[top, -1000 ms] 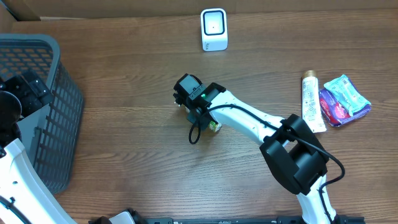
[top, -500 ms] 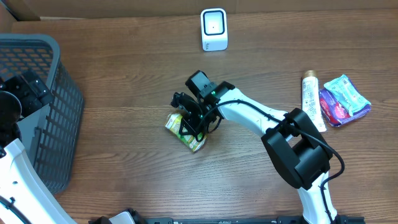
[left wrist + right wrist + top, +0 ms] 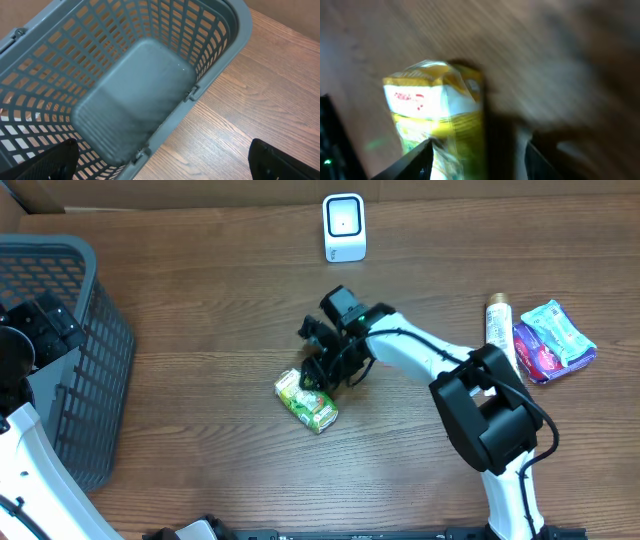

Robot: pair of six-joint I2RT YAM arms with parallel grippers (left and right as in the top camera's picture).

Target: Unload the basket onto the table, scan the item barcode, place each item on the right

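right tool (image 3: 322,368): jaws parted, gripping nothing, tips right by the snack packet (image 3: 306,400)
left tool (image 3: 170,167): spread wide, hanging over the grey basket (image 3: 135,100) at the table's (image 3: 200,430) left edge
snack packet: green-yellow, lying on its side mid-table, slightly toward the near edge
scanner (image 3: 344,227): white, upright by the far edge
right wrist view: pretty blurry, packet sits off to one side of the gap
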